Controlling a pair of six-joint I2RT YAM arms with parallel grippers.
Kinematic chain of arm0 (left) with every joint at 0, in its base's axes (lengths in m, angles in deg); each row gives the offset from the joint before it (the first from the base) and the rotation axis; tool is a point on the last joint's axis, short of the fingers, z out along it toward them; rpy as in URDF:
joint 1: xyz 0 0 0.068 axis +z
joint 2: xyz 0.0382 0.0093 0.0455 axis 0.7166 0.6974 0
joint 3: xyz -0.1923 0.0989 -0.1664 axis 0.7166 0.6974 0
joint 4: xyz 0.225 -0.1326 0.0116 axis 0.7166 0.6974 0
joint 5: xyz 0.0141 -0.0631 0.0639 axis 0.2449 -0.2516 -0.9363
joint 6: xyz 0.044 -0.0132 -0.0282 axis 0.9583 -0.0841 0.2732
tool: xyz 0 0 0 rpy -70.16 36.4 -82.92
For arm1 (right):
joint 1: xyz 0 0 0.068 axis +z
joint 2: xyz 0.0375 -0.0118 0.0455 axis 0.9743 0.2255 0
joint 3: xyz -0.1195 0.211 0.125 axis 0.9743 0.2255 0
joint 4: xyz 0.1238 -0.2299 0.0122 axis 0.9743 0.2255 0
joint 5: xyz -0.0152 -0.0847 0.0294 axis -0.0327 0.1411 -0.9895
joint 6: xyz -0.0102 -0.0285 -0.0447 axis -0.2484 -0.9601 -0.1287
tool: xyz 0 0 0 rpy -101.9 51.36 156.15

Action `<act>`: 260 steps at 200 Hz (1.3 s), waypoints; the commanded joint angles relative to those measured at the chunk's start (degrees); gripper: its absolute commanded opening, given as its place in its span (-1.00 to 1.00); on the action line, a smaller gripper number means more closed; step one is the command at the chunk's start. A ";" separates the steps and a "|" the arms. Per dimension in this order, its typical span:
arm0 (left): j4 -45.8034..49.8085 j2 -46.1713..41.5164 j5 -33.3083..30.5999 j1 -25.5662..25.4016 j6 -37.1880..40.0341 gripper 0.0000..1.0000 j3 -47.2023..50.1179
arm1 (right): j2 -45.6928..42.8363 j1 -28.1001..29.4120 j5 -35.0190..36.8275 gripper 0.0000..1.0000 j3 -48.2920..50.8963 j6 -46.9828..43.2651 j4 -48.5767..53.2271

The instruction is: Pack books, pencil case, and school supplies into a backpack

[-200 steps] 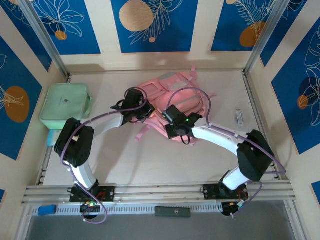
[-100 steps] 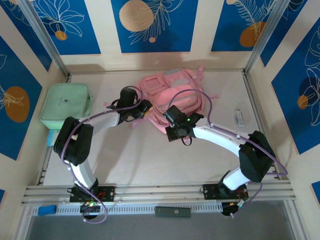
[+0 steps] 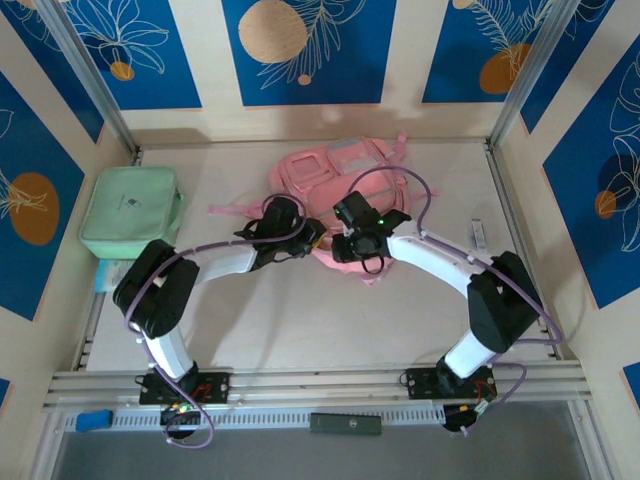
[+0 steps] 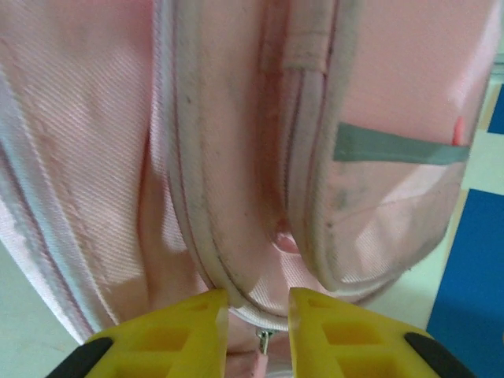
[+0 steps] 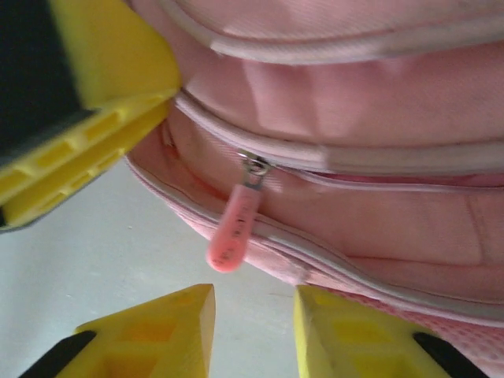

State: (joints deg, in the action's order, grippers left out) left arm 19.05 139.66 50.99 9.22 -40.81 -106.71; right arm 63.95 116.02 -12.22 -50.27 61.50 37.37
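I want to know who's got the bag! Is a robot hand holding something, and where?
The right gripper holds nothing: jaws open near the loose zip pull. The left gripper straddles the zip seam of the backpack; grip unclear.

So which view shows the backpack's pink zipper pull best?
Right wrist view: the pink rubbery zipper pull hangs whole, close up. Left wrist view catches a metal slider at its bottom edge; in the top view it is too small to tell.

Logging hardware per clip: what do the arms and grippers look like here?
The left arm and right arm have white links, black joints and looping purple cables; a green light shows at the right wrist. The left gripper and right gripper have yellow hollow-ribbed fingers.
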 commanded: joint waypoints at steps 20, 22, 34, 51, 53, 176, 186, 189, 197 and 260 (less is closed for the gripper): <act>0.66 -0.05 -5.90 0.15 -1.51 -0.51 -0.42 | 6.47 0.83 4.42 -0.32 -6.48 3.37 3.27; 0.73 -0.05 -5.96 0.16 -1.51 -0.51 -0.49 | 6.61 0.92 4.61 -0.32 -6.75 3.36 3.31; 1.28 0.14 -5.92 0.09 -1.35 -0.51 -0.74 | 8.18 1.31 6.12 -0.31 -8.16 3.34 3.97; 0.79 0.24 -5.85 0.13 -1.71 -0.51 -0.55 | 10.46 1.38 7.73 -0.34 -10.08 3.74 5.37; 0.72 0.22 -5.84 0.09 -1.76 -0.51 -0.52 | 10.75 1.38 7.97 -0.35 -10.28 3.85 5.55; 0.48 -0.72 -5.77 -0.15 -4.10 -0.33 -0.39 | 5.03 3.16 6.03 -1.00 -8.12 -2.41 3.51; 0.67 0.10 -5.66 -0.50 -4.56 -0.33 -1.49 | 3.47 3.40 5.24 -1.00 -7.30 -2.61 3.15; 0.86 0.31 -5.66 -0.73 -4.56 -0.32 -1.89 | 3.12 3.40 4.78 -1.00 -7.12 -2.57 2.97; 1.39 0.97 -5.85 -1.10 -4.91 -0.33 -2.79 | 2.22 3.36 4.10 -1.00 -6.53 -2.22 2.54; 6.39 -5.26 -8.56 3.41 0.86 -1.00 0.58 | -4.33 2.12 8.56 -1.00 -4.99 2.31 12.58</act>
State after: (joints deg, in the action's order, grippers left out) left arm 20.67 138.72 44.89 8.63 -45.29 -107.76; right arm 66.71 118.88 -4.59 -56.92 61.11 42.13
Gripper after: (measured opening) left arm 0.070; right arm 0.058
